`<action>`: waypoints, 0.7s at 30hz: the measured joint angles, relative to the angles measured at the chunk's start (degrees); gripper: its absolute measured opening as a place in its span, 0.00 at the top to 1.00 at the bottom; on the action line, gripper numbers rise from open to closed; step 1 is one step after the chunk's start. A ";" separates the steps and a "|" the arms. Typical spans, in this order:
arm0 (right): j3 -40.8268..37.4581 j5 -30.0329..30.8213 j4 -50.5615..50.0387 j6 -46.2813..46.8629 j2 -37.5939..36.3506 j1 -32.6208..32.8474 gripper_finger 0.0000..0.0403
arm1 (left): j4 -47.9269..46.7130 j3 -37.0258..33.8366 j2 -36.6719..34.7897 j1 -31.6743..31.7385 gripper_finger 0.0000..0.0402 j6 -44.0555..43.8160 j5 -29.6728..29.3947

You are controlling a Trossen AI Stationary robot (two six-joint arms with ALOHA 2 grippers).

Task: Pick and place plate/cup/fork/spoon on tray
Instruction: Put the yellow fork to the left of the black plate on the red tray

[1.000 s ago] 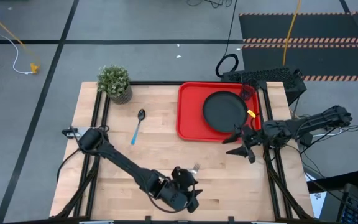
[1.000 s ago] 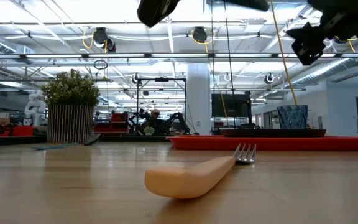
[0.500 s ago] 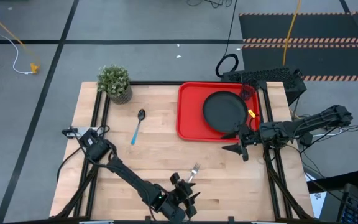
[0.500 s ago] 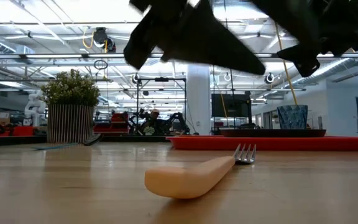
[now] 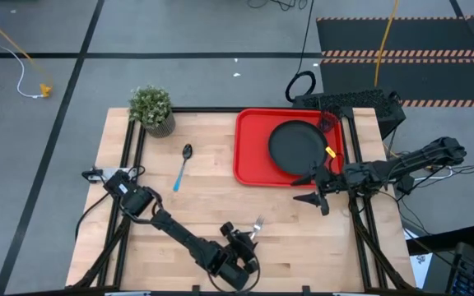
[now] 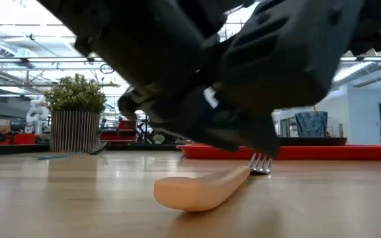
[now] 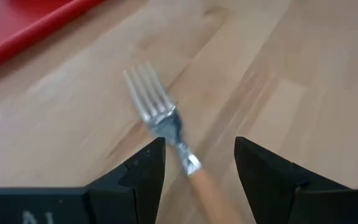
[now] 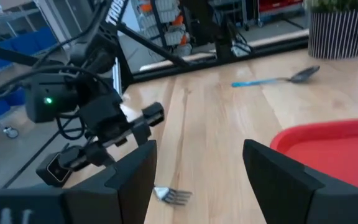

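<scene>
The fork (image 5: 256,224) lies flat on the wooden table near its near edge, with silver tines (image 7: 146,93) and an orange-tan handle (image 6: 197,188). My left gripper (image 7: 194,168) is open and low over the fork. Its fingers stand on either side of the fork's neck without touching it. The black plate (image 5: 296,146) lies on the red tray (image 5: 249,144), and a small dark cup (image 5: 327,123) stands at the tray's far right corner. The blue-handled spoon (image 5: 181,167) lies on the table to the left of the tray. My right gripper (image 5: 311,191) is open and empty, above the tray's near right corner.
A potted green plant (image 5: 152,108) stands at the table's far left. The left arm (image 5: 171,230) reaches across the near part of the table. Bare wood lies between the fork and the tray's near rim (image 5: 262,182).
My left gripper has come down over the fork from high above the table and now straddles its neck, still open. The fork has not moved. My right gripper has drifted a little toward the table's left.
</scene>
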 joint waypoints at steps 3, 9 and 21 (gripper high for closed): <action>0.00 -0.02 1.16 -1.50 0.00 0.00 0.43 | -2.46 0.00 0.00 0.11 0.52 -2.78 1.12; 0.00 -0.07 3.65 -4.61 -0.11 0.00 0.43 | -3.25 0.06 0.98 1.29 0.52 -6.92 5.34; 0.00 -0.11 4.46 -7.53 -0.37 0.00 0.43 | -15.13 0.39 0.81 2.95 0.61 -11.14 7.44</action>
